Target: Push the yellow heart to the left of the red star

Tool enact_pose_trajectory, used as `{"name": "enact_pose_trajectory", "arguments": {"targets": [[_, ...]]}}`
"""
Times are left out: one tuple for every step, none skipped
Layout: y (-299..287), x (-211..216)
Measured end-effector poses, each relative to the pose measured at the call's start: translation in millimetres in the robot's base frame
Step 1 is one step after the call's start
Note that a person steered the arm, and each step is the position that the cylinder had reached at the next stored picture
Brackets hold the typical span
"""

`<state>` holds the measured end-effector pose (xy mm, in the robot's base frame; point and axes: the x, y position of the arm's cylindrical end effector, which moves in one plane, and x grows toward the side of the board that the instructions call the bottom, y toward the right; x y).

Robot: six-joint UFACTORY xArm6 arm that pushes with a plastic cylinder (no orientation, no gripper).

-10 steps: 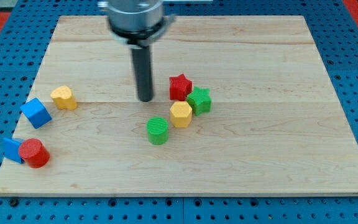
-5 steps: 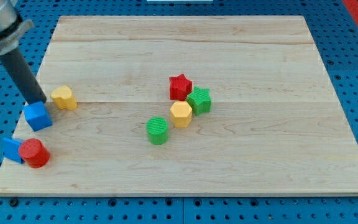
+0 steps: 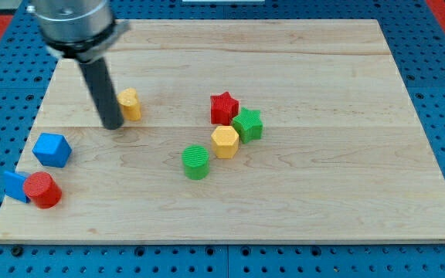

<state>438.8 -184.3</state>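
Observation:
The yellow heart (image 3: pixel 130 103) lies on the wooden board (image 3: pixel 300 177), left of centre. My tip (image 3: pixel 113 124) stands right against the heart's left side, slightly below it. The red star (image 3: pixel 224 107) sits near the board's middle, well to the right of the heart. A green star (image 3: pixel 247 124) touches the red star at its lower right, and a yellow hexagon (image 3: pixel 224 142) lies just below the red star.
A green cylinder (image 3: pixel 195 161) lies below and left of the yellow hexagon. A blue cube (image 3: pixel 51 149) sits at the left. A red cylinder (image 3: pixel 42 190) and a blue block (image 3: pixel 14 185) lie together at the bottom left corner.
My tip swung from beside the red star to the far left, then came back right. The yellow heart has slid right and slightly up. The blue cube shifted down a little.

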Motion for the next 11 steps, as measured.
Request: {"name": "enact_pose_trajectory", "arguments": {"targets": [[-25.2,-15.9],[-14.7,-31.9],[-36.8,-34.7],[-64.6,-38.4],[-82.0,-43.6],[-86.5,-43.7],[-87.1,-43.7],[-91.9,-43.7],[-80.3,-43.7],[-37.1,-40.3],[6.0,-44.3]]}}
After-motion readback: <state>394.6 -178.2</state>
